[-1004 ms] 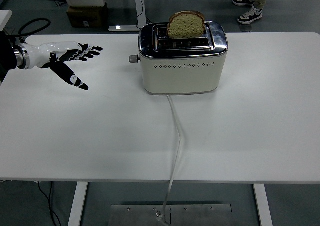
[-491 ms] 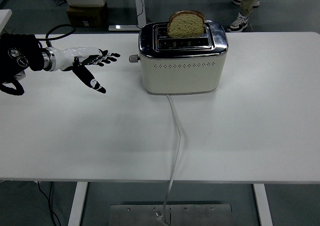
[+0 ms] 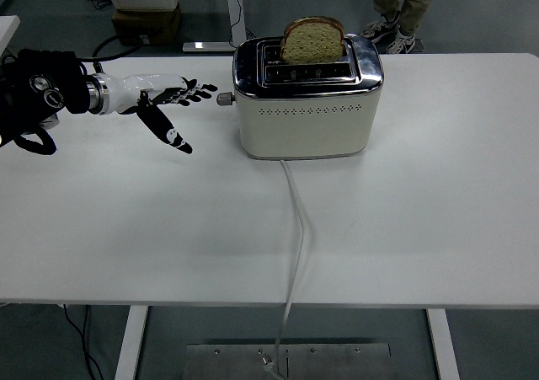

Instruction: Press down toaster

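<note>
A cream and chrome toaster (image 3: 306, 102) stands at the back middle of the white table (image 3: 404, 228). A slice of brown bread (image 3: 312, 40) sticks up out of its farther slot. The toaster's lever knob (image 3: 224, 99) juts from its left end, raised. My left hand (image 3: 173, 102) reaches in from the left with fingers spread flat and thumb hanging down, holding nothing. Its fingertips (image 3: 207, 88) are a short gap left of the knob, at about the same height. The right arm is out of view.
The toaster's white cord (image 3: 296, 228) runs from its front base across the table and over the near edge. A person's legs and shoes (image 3: 394, 28) show on the floor behind the table. A cardboard box (image 3: 145, 22) sits at back left.
My left hand has moved steadily rightward toward the toaster's lever knob, staying open. The person behind the table has shifted to the left.
</note>
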You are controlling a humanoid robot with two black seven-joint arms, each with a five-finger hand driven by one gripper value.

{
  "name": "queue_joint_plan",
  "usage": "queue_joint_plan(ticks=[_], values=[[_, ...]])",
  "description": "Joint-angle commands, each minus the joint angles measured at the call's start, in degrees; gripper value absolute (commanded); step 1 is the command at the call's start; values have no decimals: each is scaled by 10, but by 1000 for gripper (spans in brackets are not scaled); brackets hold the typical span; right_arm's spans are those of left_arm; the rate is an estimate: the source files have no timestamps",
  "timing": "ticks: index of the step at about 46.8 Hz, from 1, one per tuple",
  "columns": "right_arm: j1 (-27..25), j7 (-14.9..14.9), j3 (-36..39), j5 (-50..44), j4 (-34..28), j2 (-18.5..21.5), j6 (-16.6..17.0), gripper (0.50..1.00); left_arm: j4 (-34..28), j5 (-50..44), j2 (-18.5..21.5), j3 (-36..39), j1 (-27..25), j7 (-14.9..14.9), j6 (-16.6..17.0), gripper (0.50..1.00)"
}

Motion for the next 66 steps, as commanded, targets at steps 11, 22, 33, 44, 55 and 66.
queue_joint_plan(ticks=[11, 22, 33, 44, 55, 66], values=[[0, 0, 0, 0, 0, 0, 0, 1000, 9, 0, -14, 3, 1, 0, 0, 1000], [0, 0, -1, 0, 0, 0, 0, 998, 16, 0, -20, 3, 5, 0, 1, 1000], [0, 0, -1, 0, 0, 0, 0, 1000, 29, 0, -34, 3, 19, -1, 2, 1000], [0, 0, -1, 0, -1, 0, 0, 998, 30, -1, -41, 3, 26, -1, 6, 1000], [-1, 0, 0, 0, -1, 0, 0, 1000, 64, -1, -64, 3, 36, -1, 10, 1000], [-2, 0, 0, 0, -1, 0, 0, 1000, 69, -1, -76, 3, 44, -1, 11, 1000]])
